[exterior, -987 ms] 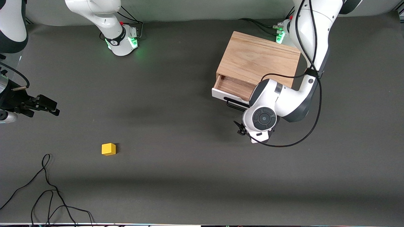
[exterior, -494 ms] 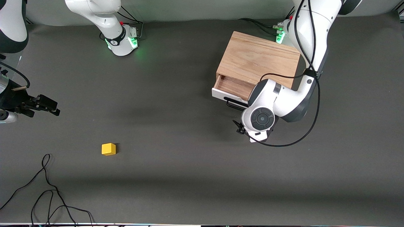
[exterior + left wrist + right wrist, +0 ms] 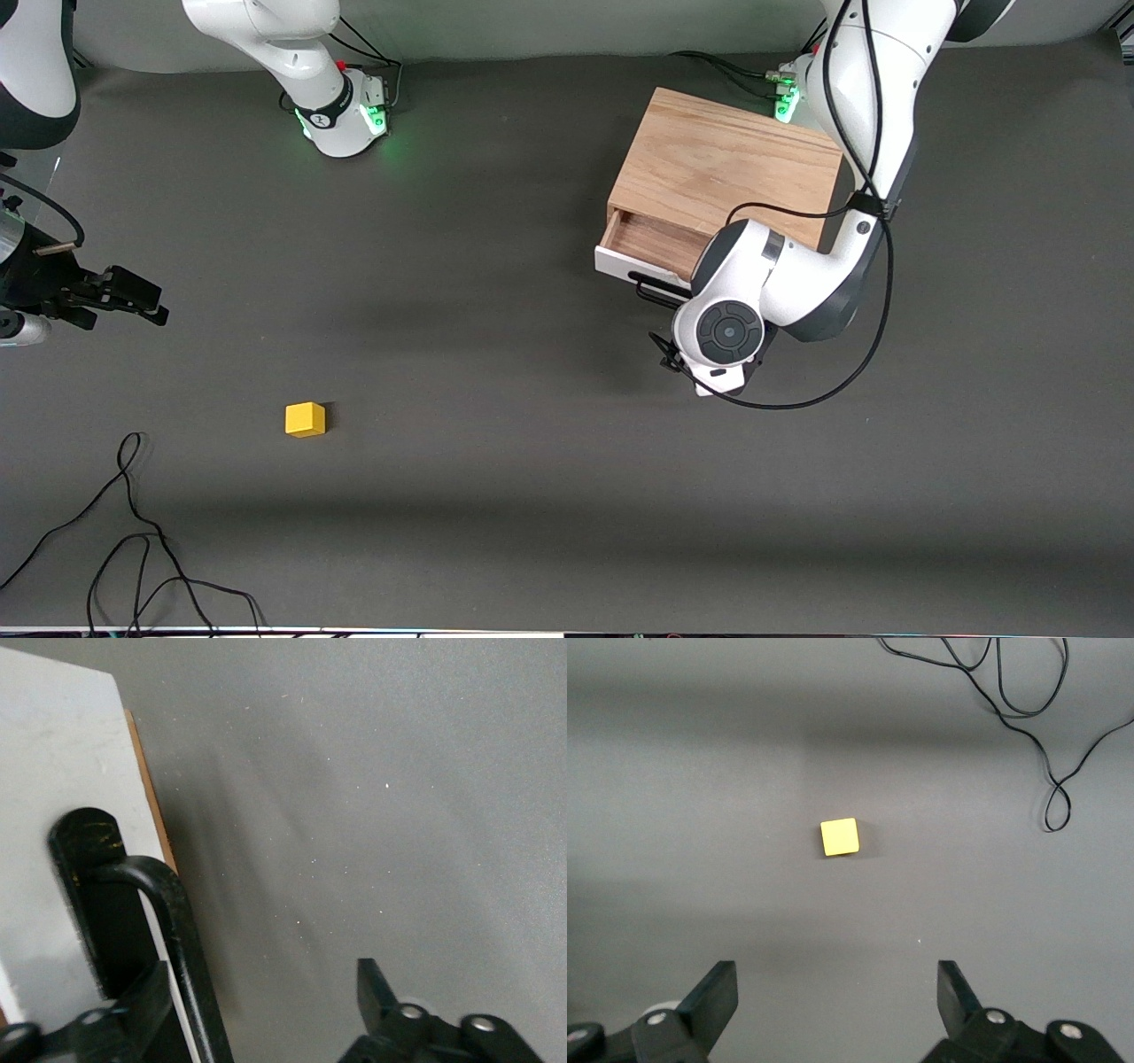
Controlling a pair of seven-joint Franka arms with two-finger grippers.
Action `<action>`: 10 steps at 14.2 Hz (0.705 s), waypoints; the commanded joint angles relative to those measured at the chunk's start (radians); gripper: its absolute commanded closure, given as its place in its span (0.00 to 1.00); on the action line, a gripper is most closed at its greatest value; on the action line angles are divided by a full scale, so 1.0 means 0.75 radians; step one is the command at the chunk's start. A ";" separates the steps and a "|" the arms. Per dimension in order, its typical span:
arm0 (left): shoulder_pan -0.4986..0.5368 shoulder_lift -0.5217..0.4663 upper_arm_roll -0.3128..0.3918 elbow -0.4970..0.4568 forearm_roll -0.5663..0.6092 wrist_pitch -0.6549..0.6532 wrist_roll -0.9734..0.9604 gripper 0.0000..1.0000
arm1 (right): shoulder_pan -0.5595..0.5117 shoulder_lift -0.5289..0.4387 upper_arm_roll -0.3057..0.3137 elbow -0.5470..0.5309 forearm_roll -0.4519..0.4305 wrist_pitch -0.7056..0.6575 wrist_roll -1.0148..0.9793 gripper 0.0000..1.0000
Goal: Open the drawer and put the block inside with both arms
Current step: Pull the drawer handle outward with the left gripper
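Underneath it all, a dark grey matte table mat (image 3: 532,532), flat and faintly speckled. Reaching over it from the left arm's end, a glossy white jointed left arm (image 3: 850,106), its round wrist covering part of the cabinet's front.

Next in size, a light oak box cabinet (image 3: 726,168), square-edged with visible grain. Pulled partly out of it, a shallow drawer (image 3: 656,244) with a smooth white front panel and a strip of pale wood interior on show. Fixed across that panel, a thin black wire handle (image 3: 177,930), round in section, hard and slick.

Straddling the handle, the black two-finger left gripper (image 3: 259,974), spread wide and not clamped, with the bar close to one finger.

- Centre the bar between the pads before squeezing.
- Pull straight out along the drawer's travel, slowly, to avoid dragging the whole cabinet.
- Open far enough to give clear room inside.

Waiting over bare mat toward the right arm's end, the black right gripper (image 3: 836,970), released and empty.

Smallest, a bright yellow cube block (image 3: 305,419), crisp-edged. Lies alone on the mat, nearer the front camera than the cabinet and well apart from it, beside a thin loose black cable (image 3: 133,532).
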 commanded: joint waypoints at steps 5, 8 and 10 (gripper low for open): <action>-0.005 0.008 0.014 0.028 -0.004 0.064 -0.002 1.00 | 0.003 -0.006 0.006 -0.006 -0.025 0.010 0.018 0.00; -0.005 0.003 0.018 0.109 0.002 0.076 -0.013 1.00 | 0.011 -0.008 0.006 -0.006 -0.025 0.004 0.018 0.00; -0.003 -0.001 0.029 0.126 0.007 0.123 -0.011 1.00 | 0.015 -0.012 0.006 -0.004 -0.025 0.004 0.018 0.00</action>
